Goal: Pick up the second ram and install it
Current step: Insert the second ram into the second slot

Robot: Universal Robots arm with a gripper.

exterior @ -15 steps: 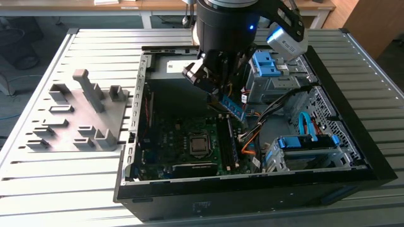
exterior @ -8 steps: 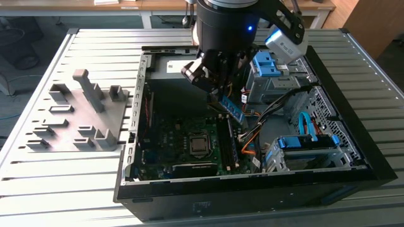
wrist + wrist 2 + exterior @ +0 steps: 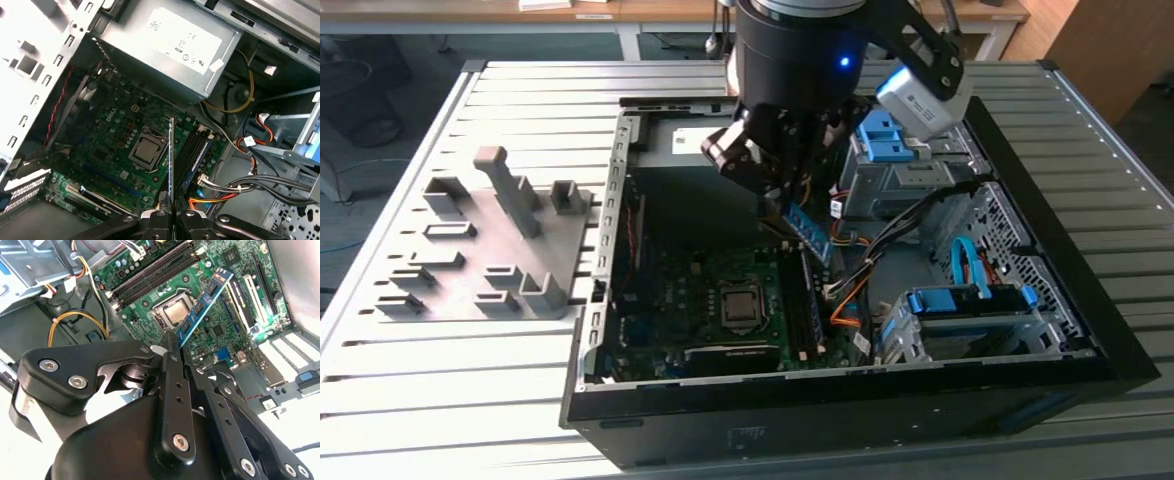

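My gripper [image 3: 787,205] hangs inside the open computer case [image 3: 854,400], shut on the second ram [image 3: 809,233], a thin blue-green stick. The stick points down and sits tilted above the green motherboard [image 3: 694,300]. In the second wrist view the second ram [image 3: 205,302] runs out from the black fingertips [image 3: 171,342] across the board beside the processor socket [image 3: 175,312]. Edge-on in the first wrist view, the second ram [image 3: 171,160] rises from the gripper [image 3: 171,212], just beside the black memory slots [image 3: 192,150]. It hovers clear of the slots.
A grey fixture plate [image 3: 487,250] with upright blocks lies on the exterior view's left. The power supply box [image 3: 170,45] and bundles of cables [image 3: 235,185] crowd the slots. Blue-tabbed drive cages [image 3: 967,305] fill the case's right side in the exterior view.
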